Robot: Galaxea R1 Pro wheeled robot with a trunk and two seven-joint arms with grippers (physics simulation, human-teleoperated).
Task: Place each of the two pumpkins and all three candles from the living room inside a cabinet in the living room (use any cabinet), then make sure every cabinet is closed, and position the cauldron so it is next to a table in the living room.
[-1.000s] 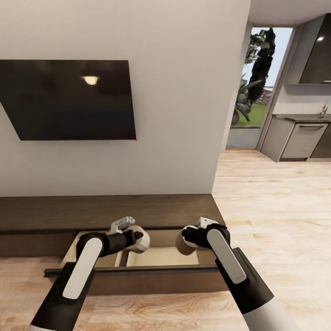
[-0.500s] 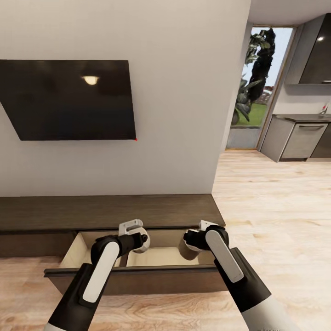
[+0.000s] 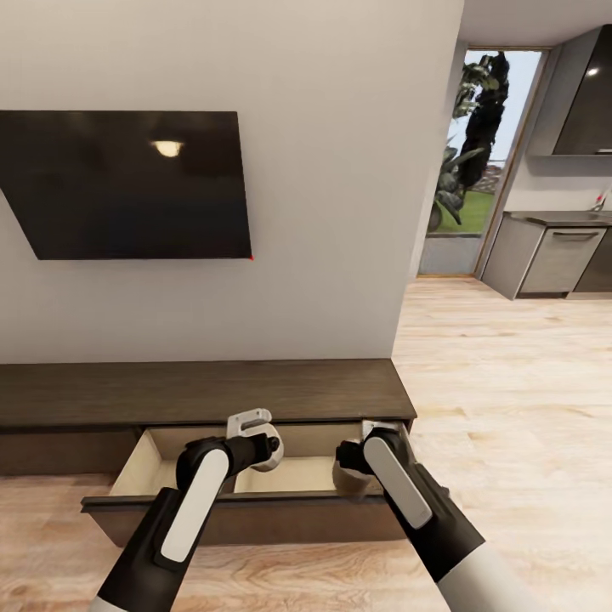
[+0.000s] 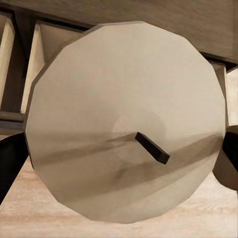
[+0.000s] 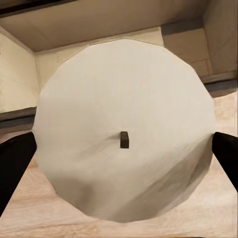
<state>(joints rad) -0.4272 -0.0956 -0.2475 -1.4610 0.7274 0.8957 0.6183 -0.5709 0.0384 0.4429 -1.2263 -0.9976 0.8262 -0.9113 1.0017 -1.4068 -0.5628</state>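
Reaching forward from the bottom of the head view, both arms end over the open drawer (image 3: pixel 255 510) of the cabinet (image 3: pixel 204 391). The left gripper (image 4: pixel 119 139) is clamped on a candle (image 4: pixel 126 129), whose tan round face with its short dark wick looks straight into the left wrist camera; dark fingers (image 4: pixel 10 158) press on either side of it. In the head view that candle (image 3: pixel 270 450) shows as a pale stub at the end of the left arm, over the middle of the drawer. The right gripper (image 5: pixel 124 144) likewise grips a second candle (image 5: pixel 124 131), paler, with a small wick stub at its centre and black fingers (image 5: pixel 15 163) flanking it. From the head camera this second candle (image 3: pixel 350 476) hangs low over the drawer's right part, close to the front panel. The two candles are apart, both to the right of the drawer divider.

The drawer is pulled out over the plank floor (image 3: pixel 510 382), its pale wood interior showing behind the dark front. Beyond it the cabinet's dark top runs along the grey wall (image 3: pixel 340 170), where a black TV (image 3: pixel 127 183) hangs. Farther right, a doorway (image 3: pixel 480 161) with greenery outside and grey kitchen units (image 3: pixel 552 255) stand well back.
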